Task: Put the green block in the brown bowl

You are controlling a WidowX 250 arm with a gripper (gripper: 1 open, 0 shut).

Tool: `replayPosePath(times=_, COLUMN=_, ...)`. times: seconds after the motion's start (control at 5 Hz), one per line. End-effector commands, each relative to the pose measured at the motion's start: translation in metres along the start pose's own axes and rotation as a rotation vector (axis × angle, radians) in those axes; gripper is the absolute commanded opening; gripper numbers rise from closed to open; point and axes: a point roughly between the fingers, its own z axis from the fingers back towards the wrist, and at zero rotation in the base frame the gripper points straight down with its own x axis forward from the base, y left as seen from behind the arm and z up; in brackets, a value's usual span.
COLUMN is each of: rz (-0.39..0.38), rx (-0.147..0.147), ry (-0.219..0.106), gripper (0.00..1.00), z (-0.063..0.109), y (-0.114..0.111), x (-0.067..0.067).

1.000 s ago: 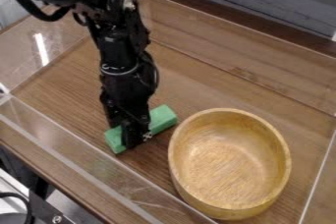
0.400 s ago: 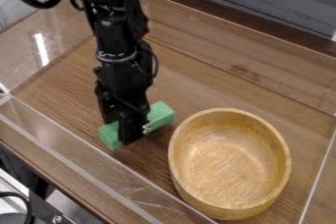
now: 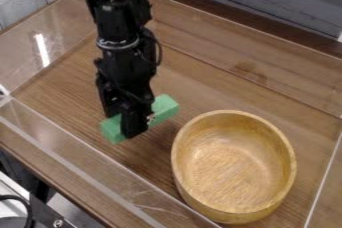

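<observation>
Gripping the green block (image 3: 163,108) with its pincer closed on the bar's middle, the black robot arm (image 3: 120,32) reaches down from the top of the view, beside the brown bowl (image 3: 234,167). The gripper (image 3: 131,124) covers the center of the block, whose bright green ends show on either side of the dark fingers. The block is near the bowl, on the side toward the left of the view, and outside its rim; whether its underside touches the tabletop cannot be told from this angle. The bowl, round and light brown with a thick rim, sits upright on the wooden table (image 3: 201,57), its inside bare. Between the block and the bowl lies a narrow strip of wood, and the bowl's raised rim is what stands in the way on that side. Beyond the bowl, past the far edge of the table, runs a gray plank surface (image 3: 254,4). At the lower left of the view, well apart from the bowl, a black cable (image 3: 19,201) curves beside dark equipment (image 3: 48,217), only partly in view.
</observation>
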Motion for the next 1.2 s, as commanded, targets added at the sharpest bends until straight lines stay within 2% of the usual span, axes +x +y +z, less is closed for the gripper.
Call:
replayPosePath(times=0.0, rz=0.023, rx=0.033, ry=-0.057, gripper=0.0, z=0.023, y=0.007, x=0.006)
replayPosePath(times=0.2, rz=0.047, rx=0.045, ry=-0.06, gripper=0.0, z=0.04, y=0.009, x=0.006)
replayPosePath(times=0.6, rz=0.125, rx=0.098, ry=-0.092, gripper=0.0, z=0.104, y=0.007, x=0.016)
replayPosePath(times=0.8, rz=0.118, rx=0.107, ry=-0.095, gripper=0.0, z=0.095, y=0.011, x=0.011)
replayPosePath(times=1.0, rz=0.093, rx=0.111, ry=-0.089, gripper=0.0, z=0.074, y=0.005, x=0.007)
